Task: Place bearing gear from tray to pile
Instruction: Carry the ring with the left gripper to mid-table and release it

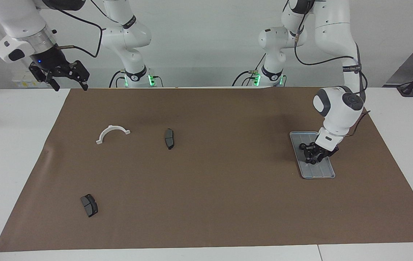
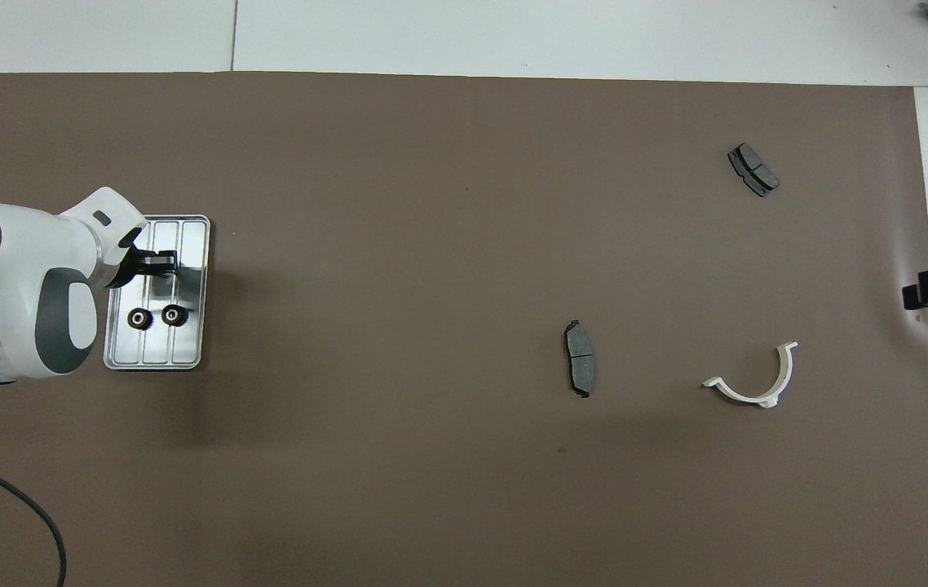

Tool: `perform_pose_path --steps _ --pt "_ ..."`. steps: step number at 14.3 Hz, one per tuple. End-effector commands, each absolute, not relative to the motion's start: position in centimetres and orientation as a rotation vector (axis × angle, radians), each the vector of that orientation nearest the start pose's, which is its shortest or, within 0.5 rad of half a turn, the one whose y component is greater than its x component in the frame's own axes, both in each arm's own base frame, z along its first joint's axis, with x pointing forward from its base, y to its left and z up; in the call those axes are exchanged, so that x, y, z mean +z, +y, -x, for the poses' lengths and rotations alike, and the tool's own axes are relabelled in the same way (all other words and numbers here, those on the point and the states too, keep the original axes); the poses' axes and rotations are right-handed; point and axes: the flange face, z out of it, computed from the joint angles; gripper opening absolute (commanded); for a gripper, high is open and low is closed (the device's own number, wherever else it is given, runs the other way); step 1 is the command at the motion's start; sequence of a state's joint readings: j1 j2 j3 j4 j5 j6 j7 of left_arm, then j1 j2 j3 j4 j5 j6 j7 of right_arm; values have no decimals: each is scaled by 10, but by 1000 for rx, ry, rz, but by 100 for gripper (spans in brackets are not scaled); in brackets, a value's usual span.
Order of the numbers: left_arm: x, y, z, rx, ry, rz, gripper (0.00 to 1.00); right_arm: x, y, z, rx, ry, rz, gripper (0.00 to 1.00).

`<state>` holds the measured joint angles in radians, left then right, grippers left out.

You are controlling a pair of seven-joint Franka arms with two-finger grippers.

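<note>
On tray (image 2: 191, 244), left gripper (image 1: 313, 158) low, my read: fingers pinching gear, unconfirmed. Two gears (image 2: 156, 317) at its 6 o'clock. Right gripper (image 1: 68, 82) spread, waiting off mat edge (image 1: 69, 89).

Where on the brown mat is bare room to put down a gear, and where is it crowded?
The widest bare stretch of the brown mat lies between the tray and the brake pad in the middle. It is crowded only on the tray, where the left gripper is down beside two gears. The right gripper waits aloft.
</note>
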<state>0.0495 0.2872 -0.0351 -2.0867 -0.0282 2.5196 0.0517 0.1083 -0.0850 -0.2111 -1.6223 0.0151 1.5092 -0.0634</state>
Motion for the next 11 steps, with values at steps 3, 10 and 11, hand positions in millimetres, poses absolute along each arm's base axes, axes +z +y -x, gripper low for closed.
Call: perform_pose_path --steps 3,10,11 --pt "306 11 -598 -262 26 3159 0 643 -57 -511 44 41 3091 100" --pt "413 -49 -615 -150 17 3187 0 643 -56 -511 44 38 3091 100" --pt "420 -83 -613 -147 -23 3194 0 644 -56 -511 45 38 3093 100"
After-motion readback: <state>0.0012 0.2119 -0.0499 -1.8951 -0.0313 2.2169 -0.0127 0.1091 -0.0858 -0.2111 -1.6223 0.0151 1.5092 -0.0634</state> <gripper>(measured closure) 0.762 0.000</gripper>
